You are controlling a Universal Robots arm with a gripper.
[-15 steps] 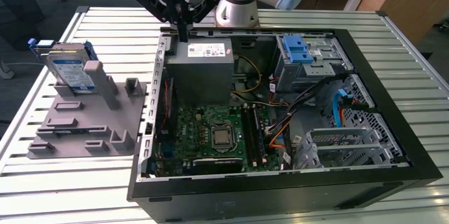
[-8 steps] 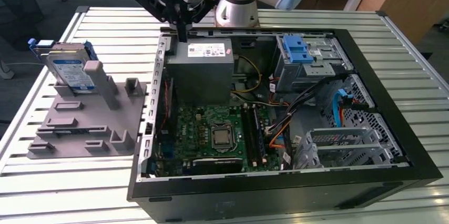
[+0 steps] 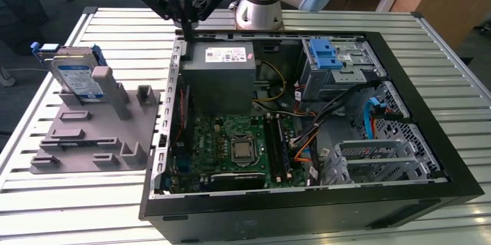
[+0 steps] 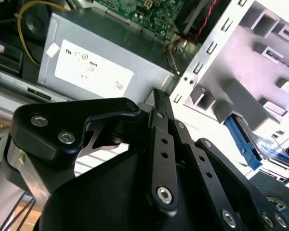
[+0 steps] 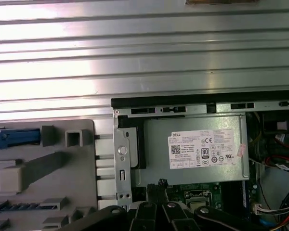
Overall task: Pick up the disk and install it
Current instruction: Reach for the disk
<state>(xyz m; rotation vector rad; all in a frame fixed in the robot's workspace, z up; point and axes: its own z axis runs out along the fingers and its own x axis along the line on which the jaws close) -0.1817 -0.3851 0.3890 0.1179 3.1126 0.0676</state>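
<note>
One open computer case (image 3: pixel 307 207) lies on its side. Beside it, one grey holder (image 3: pixel 84 141) carries one disk (image 3: pixel 77 81), standing upright. Beyond, the one arm (image 3: pixel 261 9) points its gripper (image 3: pixel 186 26) down over the case's far corner, fingers pressed together, empty.

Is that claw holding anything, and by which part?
Nothing. The claw hangs empty over the computer case edge; the disk stands apart in the grey holder.
</note>
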